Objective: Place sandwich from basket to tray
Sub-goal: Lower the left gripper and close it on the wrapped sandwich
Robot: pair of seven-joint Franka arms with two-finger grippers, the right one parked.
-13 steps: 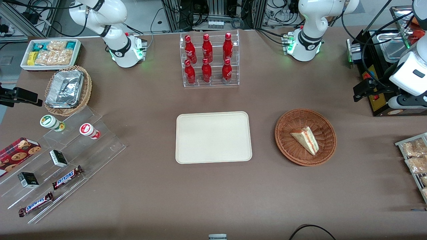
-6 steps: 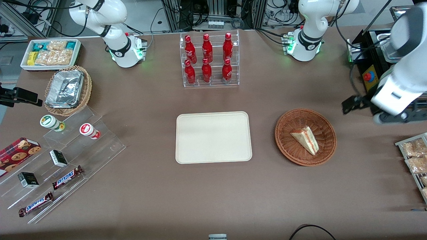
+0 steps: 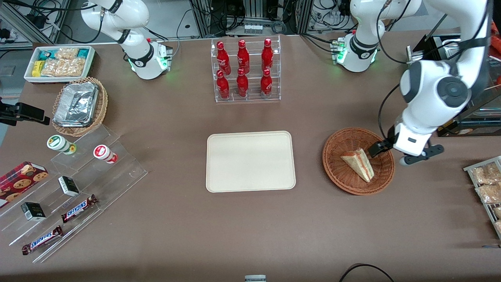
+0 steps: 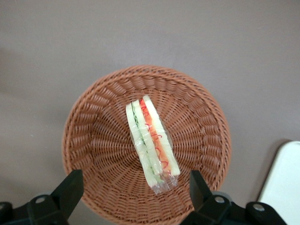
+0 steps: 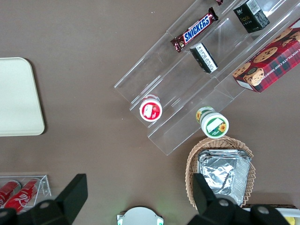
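Observation:
The sandwich (image 3: 358,163), a wrapped white wedge with orange-red and green layers, lies in the round reddish-brown wicker basket (image 3: 339,141). The cream tray (image 3: 250,161) lies flat beside the basket, toward the parked arm's end. My left gripper (image 3: 401,152) hovers above the basket's rim on the working arm's side. In the left wrist view the gripper (image 4: 135,187) is open and empty, its two black fingers (image 4: 70,186) spread wide over the basket (image 4: 93,140), with the sandwich (image 4: 151,140) between and below them. A tray corner (image 4: 283,183) shows there too.
A clear rack of red bottles (image 3: 244,70) stands farther from the front camera than the tray. A black appliance (image 3: 442,78) and a rack of snack packets (image 3: 487,184) are at the working arm's end. A tan basket with foil trays (image 3: 78,105) and clear snack steps (image 3: 66,192) are at the parked arm's end.
My left arm has swung in from the table's working-arm edge toward the basket, and the gripper now hangs over the basket's rim. The sandwich, basket and tray have not moved.

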